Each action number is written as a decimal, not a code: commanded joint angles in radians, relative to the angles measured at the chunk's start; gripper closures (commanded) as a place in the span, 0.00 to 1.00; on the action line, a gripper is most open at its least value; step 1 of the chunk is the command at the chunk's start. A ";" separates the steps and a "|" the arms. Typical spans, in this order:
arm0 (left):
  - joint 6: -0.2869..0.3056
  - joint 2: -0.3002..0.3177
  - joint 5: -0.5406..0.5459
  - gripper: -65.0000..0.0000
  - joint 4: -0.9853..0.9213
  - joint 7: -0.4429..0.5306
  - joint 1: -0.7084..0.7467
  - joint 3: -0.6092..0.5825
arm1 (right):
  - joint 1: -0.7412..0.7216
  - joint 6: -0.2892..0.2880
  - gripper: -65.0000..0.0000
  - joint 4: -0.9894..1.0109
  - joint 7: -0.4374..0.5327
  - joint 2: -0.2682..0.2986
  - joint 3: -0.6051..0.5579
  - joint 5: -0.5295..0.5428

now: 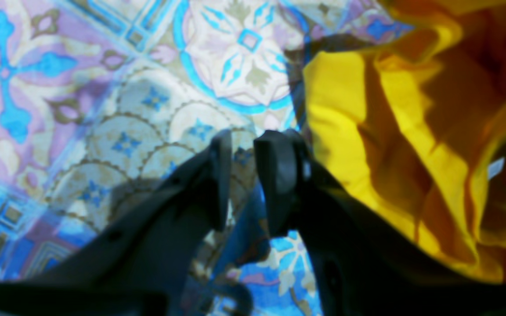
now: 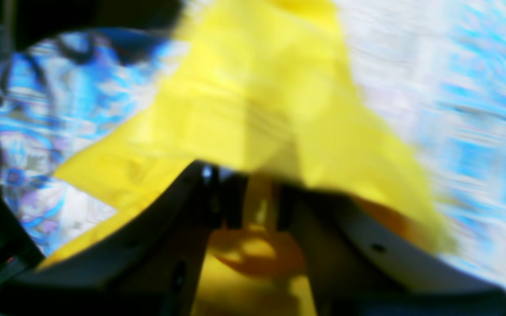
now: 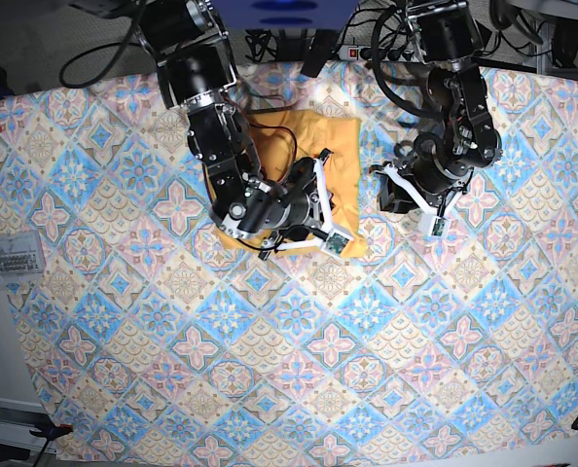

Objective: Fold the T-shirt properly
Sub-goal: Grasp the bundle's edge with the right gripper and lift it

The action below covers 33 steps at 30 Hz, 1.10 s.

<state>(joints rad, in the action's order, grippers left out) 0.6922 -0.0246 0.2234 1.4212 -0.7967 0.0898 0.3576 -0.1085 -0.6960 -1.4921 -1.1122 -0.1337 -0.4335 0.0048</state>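
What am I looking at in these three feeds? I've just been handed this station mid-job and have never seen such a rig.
It is a two-armed robot meant to fold a shirt. The base view looks straight down on a table covered by a blue-pink patterned tablecloth. The yellow-orange T-shirt lies bunched near the far edge. The other two feeds come from cameras on the wrists, each looking along its own tool.

The right tool, on the base view's left, has yellow cloth between its fingers, so it appears to be pinching the T-shirt; that feed is blurred. The left tool, on the base view's right, hangs beside the shirt over the tablecloth. Its fingers stand a narrow gap apart with nothing between them. A small white tag shows in the shirt's folds.
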 commanded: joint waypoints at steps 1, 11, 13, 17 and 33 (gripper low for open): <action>0.006 0.002 0.017 0.79 0.014 0.016 -0.009 0.001 | -0.015 -0.002 0.85 0.021 0.031 -0.014 -0.012 0.008; 0.006 -0.001 0.020 0.79 0.014 0.015 -0.009 0.002 | -0.009 -0.002 0.85 0.304 0.229 -0.022 -0.015 0.007; 0.006 -0.001 0.020 0.79 0.014 0.015 -0.009 0.002 | -0.004 -0.002 0.85 0.229 0.192 -0.020 -0.015 0.007; 0.006 -0.002 0.018 0.79 0.014 0.015 -0.009 0.002 | 0.085 -0.002 0.85 0.000 0.123 0.033 -0.017 0.005; 0.006 -0.004 0.017 0.79 0.011 0.016 -0.011 -0.004 | 0.048 -0.002 0.85 -0.262 0.070 0.092 0.112 0.010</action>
<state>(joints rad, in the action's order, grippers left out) 0.6922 -0.0326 0.2237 1.4193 -0.7994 0.0891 0.3550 -0.0444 -0.6971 -1.7393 -1.0649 -0.0349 -0.3195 0.0002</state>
